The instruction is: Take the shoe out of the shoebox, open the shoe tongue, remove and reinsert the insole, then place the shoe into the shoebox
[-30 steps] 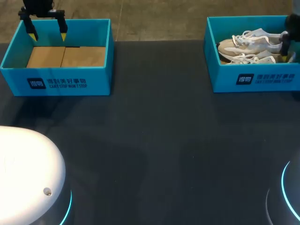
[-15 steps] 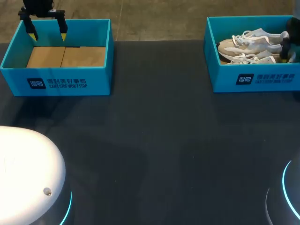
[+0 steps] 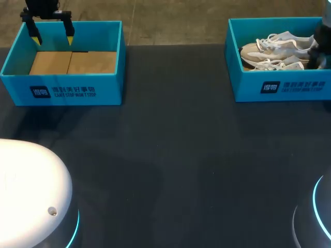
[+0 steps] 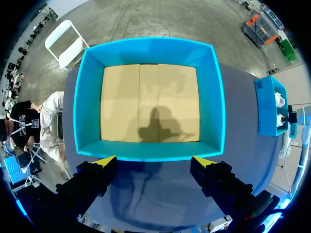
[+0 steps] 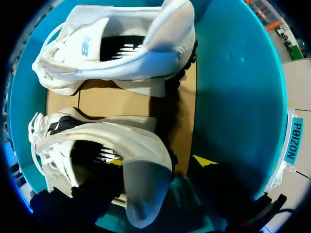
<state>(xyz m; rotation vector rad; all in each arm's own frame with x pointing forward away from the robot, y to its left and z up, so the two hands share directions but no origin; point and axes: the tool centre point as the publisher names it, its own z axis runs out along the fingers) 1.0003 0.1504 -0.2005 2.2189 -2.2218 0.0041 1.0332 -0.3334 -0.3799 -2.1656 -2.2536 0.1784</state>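
1. Head view: the left box (image 3: 62, 87) stands at the table's (image 3: 170, 155) far left. It holds nothing but its bare cardboard floor (image 3: 72, 62).
2. The left gripper (image 3: 52, 39) hangs over that box, its fingers spread wide and pinching nothing.
3. The right box (image 3: 300, 88) stands at the far right, well apart from the left one. The shoes (image 3: 271, 49) lie inside it side by side, toes toward the table's middle.
4. The right gripper (image 3: 318, 54) is down in that box at the shoes' heel end. From here I cannot tell how its fingers stand.
5. Left wrist view: the left gripper (image 4: 154, 161) is above the left box (image 4: 148, 46), near one wall. Its yellow tips are far apart, with nothing between them.
6. The cardboard floor (image 4: 121, 102) is bare, with the gripper's shadow on it. The right box (image 4: 269, 111) shows far off across the table (image 4: 146, 194).
7. Right wrist view: both shoes stand on their soles in the right box (image 5: 233, 97), on its cardboard floor (image 5: 107, 97).
8. The far shoe (image 5: 121, 48) lies ahead of the right gripper (image 5: 159, 161).
9. The near shoe (image 5: 97, 141) has its grey heel between the spread fingers. One finger sits at the shoe's opening; the other stands just beside the heel, by the box wall, apart from it.
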